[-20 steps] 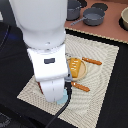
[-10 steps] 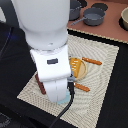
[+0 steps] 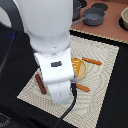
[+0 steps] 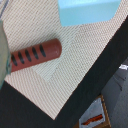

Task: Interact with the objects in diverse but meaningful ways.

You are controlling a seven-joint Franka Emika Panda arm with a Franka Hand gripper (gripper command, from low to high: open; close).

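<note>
Arm (image 3: 52, 60): low over the woven placemat (image 3: 102, 82), hiding its middle.
Gripper: fingers unseen; cannot tell.
Sausage stick (image 4: 35, 53): lying on mat, near the light blue cup (image 4: 87, 11).
Ridged orange block (image 3: 77, 67): on mat beside arm.
Grey pots (image 3: 92, 15): beyond the mat.

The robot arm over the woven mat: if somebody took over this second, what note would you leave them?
Gripper: hidden under the arm; open or shut cannot be told, and nothing is seen held.
Things: the sausage stick lies flat on the mat, right below the wrist camera, with the light blue cup close by. The ridged orange block sits mid-mat, beside the arm. No bone-shaped piece is visible.
Done: nothing that the pictures can confirm.
Left: probably grasping the sausage stick, the nearest thing, then handling the others.
</note>
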